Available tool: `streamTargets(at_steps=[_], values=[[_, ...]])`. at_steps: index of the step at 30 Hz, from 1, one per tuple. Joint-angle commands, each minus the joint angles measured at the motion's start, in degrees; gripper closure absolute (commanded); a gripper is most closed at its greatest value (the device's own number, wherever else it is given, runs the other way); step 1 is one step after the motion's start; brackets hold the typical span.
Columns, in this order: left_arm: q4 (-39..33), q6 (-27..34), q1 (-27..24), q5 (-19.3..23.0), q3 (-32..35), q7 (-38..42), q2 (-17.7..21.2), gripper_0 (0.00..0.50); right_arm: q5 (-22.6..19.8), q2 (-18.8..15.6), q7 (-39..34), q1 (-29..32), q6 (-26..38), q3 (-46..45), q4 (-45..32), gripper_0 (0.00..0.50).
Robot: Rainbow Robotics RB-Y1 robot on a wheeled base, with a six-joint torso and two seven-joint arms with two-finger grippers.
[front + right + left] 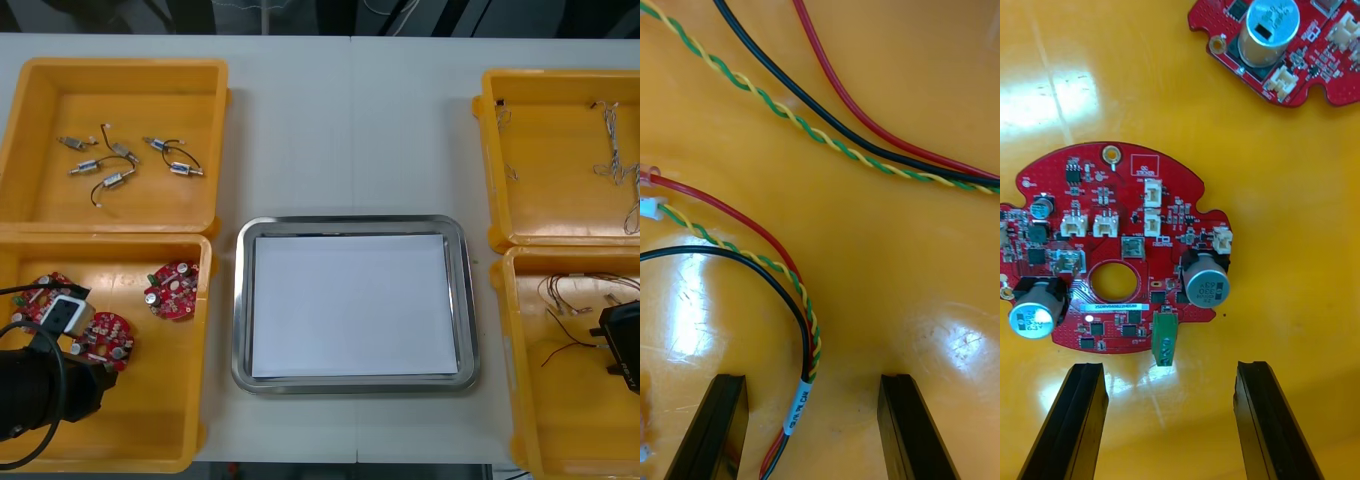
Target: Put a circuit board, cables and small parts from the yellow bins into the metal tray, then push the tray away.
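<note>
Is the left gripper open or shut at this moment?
Open: the left gripper has its fingers apart over the yellow bin, nothing between them; a red circuit board lies just beyond.

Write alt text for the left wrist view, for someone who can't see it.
The left gripper hangs open above the yellow bin, with a round red circuit board lying flat just beyond its fingertips. A second red board lies farther off.

Probably an electronics workshop: yellow bins (150,100) of circuit boards (171,289) and cables (811,337).
</note>
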Motion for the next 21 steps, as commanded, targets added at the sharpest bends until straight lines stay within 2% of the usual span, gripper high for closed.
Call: streamTargets(at_steps=[1, 3, 4, 6, 8, 9, 10, 17, 21], values=[[-0.5, -0.7, -0.3, -0.6, -1.7, -1.8, 2.0, 0.0, -0.8, 1.0, -1.8, -0.4, -0.6, -1.0, 0.1, 0.0], [0.1, -0.7, -0.8, -0.8, -2.1, -1.8, 2.0, 0.0, -1.1, 1.0, -1.9, -0.3, -0.5, -1.0, 0.1, 0.0], [0.1, -0.7, -0.8, -0.8, -2.2, -1.8, 2.0, 0.0, -1.3, 1.0, -1.9, -0.2, -0.6, -0.9, 0.1, 0.016], [0.3, -0.7, -1.1, -1.1, -2.6, -1.8, 2.0, 0.0, -1.8, 1.0, -1.8, -0.2, -0.6, -1.0, 0.1, 0.253], [0.5, -0.7, -1.4, -1.1, -2.7, -1.7, 2.0, 0.0, -2.1, 1.0, -1.8, -0.2, -0.6, -0.9, 0.1, 0.407], [0.7, -0.7, -1.6, -1.1, -2.7, -1.7, 2.0, 0.0, -2.2, 1.0, -1.5, -0.2, -0.6, -0.9, 0.1, 0.469], [0.8, -0.7, -1.7, -1.2, -2.7, -1.6, 2.0, 0.0, -2.2, 1.0, -1.5, -0.2, -0.6, -1.0, 0.1, 0.495], [2.6, -0.8, -3.5, -1.0, -3.5, -1.7, 2.1, 0.0, -2.2, 0.9, -1.2, -0.2, -0.5, -1.3, -0.2, 0.5], [3.6, -2.0, -4.2, -1.0, -4.3, -1.7, 2.1, 0.0, -2.3, 0.5, -1.0, -0.2, 2.9, -3.5, -3.1, 0.5]])
